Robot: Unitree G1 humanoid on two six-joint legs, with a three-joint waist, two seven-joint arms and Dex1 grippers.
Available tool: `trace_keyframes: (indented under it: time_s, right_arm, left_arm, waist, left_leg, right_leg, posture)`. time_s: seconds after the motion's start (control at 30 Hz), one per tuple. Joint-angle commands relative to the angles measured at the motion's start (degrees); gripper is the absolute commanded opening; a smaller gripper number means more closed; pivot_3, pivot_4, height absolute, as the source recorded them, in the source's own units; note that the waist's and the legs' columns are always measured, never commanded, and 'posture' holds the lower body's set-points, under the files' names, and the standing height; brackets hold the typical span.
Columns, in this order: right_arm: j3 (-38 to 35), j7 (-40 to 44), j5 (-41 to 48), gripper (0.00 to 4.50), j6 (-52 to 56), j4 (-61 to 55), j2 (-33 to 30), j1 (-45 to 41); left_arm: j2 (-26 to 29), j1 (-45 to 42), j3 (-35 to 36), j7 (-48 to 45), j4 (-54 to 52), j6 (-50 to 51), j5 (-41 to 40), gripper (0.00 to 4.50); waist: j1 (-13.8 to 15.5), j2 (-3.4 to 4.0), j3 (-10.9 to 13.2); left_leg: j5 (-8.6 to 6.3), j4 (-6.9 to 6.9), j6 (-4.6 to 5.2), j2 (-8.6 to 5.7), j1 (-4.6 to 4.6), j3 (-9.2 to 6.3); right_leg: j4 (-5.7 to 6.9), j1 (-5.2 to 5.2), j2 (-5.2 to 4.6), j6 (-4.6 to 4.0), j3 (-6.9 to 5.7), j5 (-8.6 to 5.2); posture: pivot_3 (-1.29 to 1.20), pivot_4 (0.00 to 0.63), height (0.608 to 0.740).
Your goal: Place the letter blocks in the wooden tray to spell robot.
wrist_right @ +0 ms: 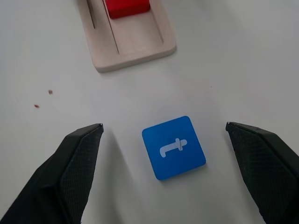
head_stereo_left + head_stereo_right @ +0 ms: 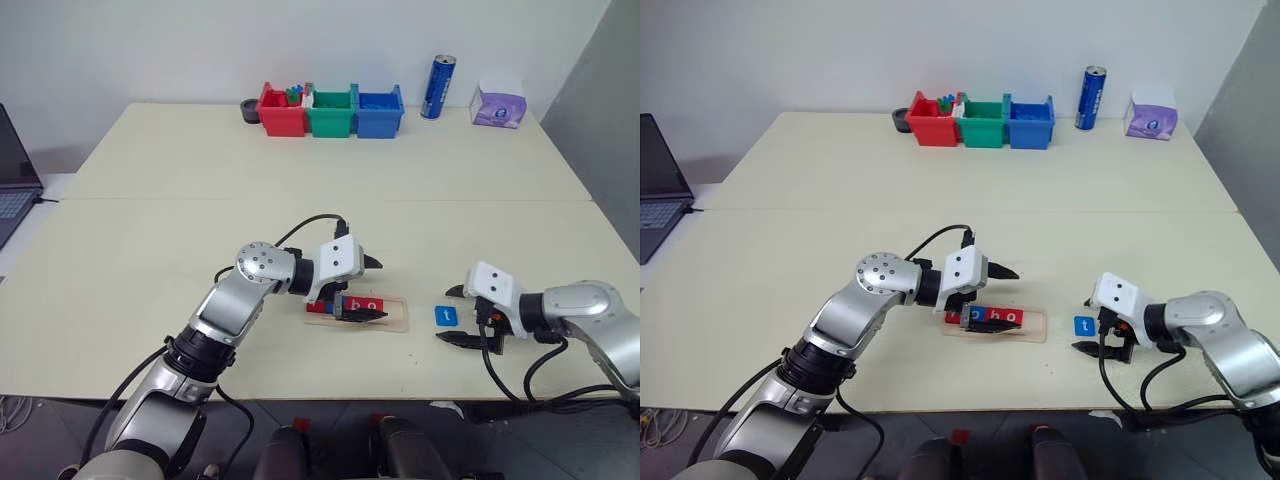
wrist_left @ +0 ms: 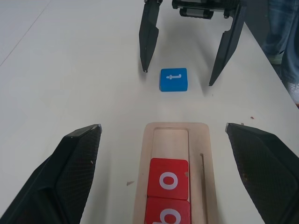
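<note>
On the worktop point(image 2: 150, 250), the wooden tray point(image 2: 392, 322) serves as the reference landmark. Red letter blocks occupy its groove; the "o" block point(image 3: 168, 178) and the "b" block point(image 3: 167, 215) beside it are legible in the left wrist view, and the slot at the tray end beyond the "o" is vacant. The left gripper point(image 2: 368, 288) hangs over the tray with both fingers spread wide, grasping nothing.

Just beyond that vacant tray end, apart from the tray, lies the blue "t" block point(image 1: 173, 147), flat on the worktop. The right gripper point(image 2: 456, 316) brackets this block with its fingers released and well clear on either side; no contact is visible.

Judged step: pick up the "t" block for the last slot.

Hazards:
- The block sits slightly skewed between the fingers. Closing on its corners could spin it or squeeze it out.
- A thin, flat tile offers little side face. A shallow descent may slip off the top; a deep one may jam the fingertips into the worktop.
- The left gripper overhangs the tray. A direct transfer could strike it or dislodge seated blocks.
</note>
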Motion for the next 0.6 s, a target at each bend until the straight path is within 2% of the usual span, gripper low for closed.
trace_keyframes:
  time_s: [0.03,0.1,0.2,0.43,0.6]
  right_arm:
    - [1.53,2.51,-2.94,4.48,-3.71,1.89,-1.13,-1.55]
    - [2.22,3.55,-3.57,4.48,-4.6,3.28,-0.89,-2.06]
    - [2.89,4.57,-4.59,3.89,-5.51,5.04,-0.26,-3.0]
    - [2.54,5.47,-4.76,1.45,-5.84,5.67,0.8,-4.39]
    - [1.67,6.07,-3.75,1.45,-3.33,2.15,0.7,-5.68]
  left_arm:
    - [0.36,-0.2,0.51,-0.32,-2.15,-0.19,-0.79,4.5]
    - [0.39,-0.16,0.57,-0.26,-2.22,-0.11,-0.82,4.5]
    - [0.65,0.07,0.67,-0.22,-2.32,-0.11,-0.79,4.5]
    - [2.62,0.79,1.41,-0.33,-2.22,-0.25,-0.71,4.5]
    - [6.02,2.02,2.96,-1.33,-1.92,-1.24,-1.17,4.5]
  waist:
    - [0.03,0.0,0.0]
    - [0.06,0.0,0.0]
    - [0.05,0.0,0.0]
    - [0.04,0.0,0.0]
    - [-0.04,0.01,0.0]
  left_leg:
    - [0.0,0.0,0.0,0.0,0.0,0.0]
    - [0.0,0.0,0.0,0.0,0.0,0.0]
    - [0.0,0.01,0.0,0.01,0.01,0.01]
    - [0.01,0.05,-0.01,0.01,0.04,0.01]
    - [0.01,0.05,-0.01,0.01,0.07,0.01]
  right_leg:
    - [0.0,0.0,0.0,0.0,0.0,0.0]
    - [0.0,0.0,-0.01,0.0,0.0,0.0]
    - [0.02,0.0,-0.01,-0.01,0.0,0.0]
    - [0.11,0.0,-0.01,-0.01,0.02,0.01]
    - [0.16,0.0,-0.01,-0.01,0.01,0.0]
  posture:
    - [0.0,0.15,0.74]
    - [0.0,0.15,0.74]
    - [0.0,0.15,0.74]
    - [0.0,0.15,0.74]
    - [0.0,0.15,0.74]
